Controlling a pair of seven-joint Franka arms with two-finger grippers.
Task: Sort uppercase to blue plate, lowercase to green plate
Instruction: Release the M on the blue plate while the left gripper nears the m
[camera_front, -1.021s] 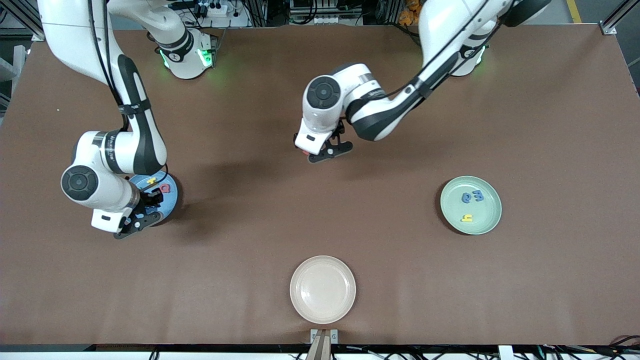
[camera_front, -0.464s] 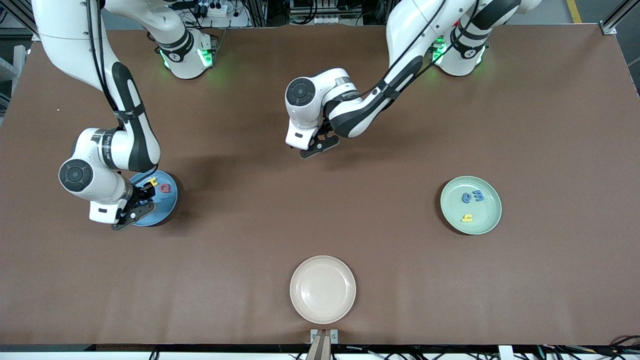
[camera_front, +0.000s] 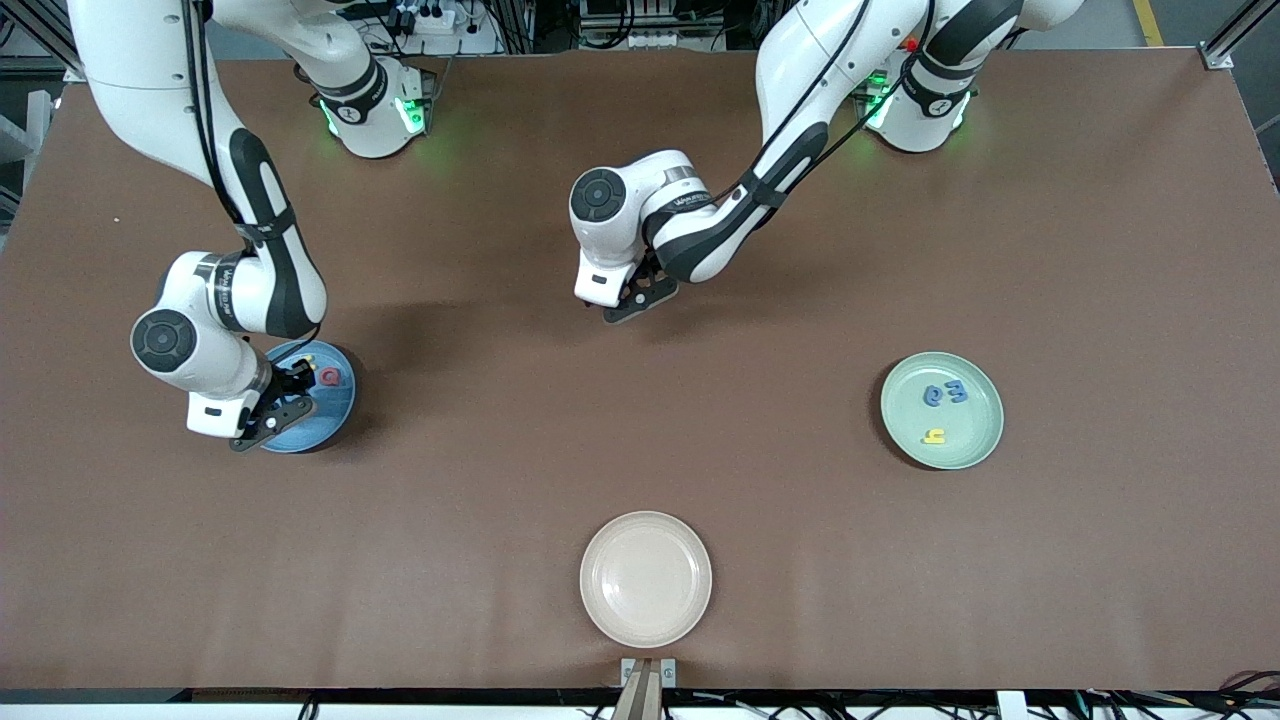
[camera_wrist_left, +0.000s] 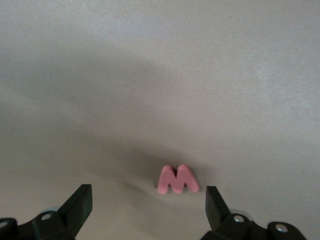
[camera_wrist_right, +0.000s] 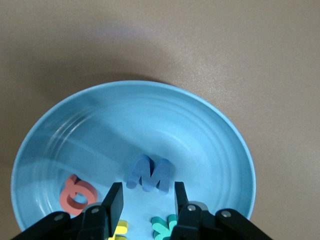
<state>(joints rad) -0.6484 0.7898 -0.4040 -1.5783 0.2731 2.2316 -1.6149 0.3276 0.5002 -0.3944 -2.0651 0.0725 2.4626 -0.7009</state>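
The right gripper (camera_wrist_right: 145, 202) hangs over the blue plate (camera_wrist_right: 210, 125), its fingers (camera_wrist_right: 114, 200) apart with nothing between them; the blue W (camera_wrist_right: 149, 174) lies in the plate just past the fingertips, with the red Q (camera_wrist_right: 77, 194) beside it; the left gripper (camera_wrist_left: 150, 210) hangs low over the brown surface (camera_front: 800, 560), fingers (camera_wrist_left: 80, 202) spread wide; the red w (camera_wrist_left: 177, 180) lies on the surface between them, untouched; three lowercase letters (camera_front: 944, 394) sit in the green plate (camera_front: 985, 440).

A robotics lab: 2 bench-mounted arms (camera_front: 250, 200), aluminium framing (camera_front: 1228, 40), cabling.
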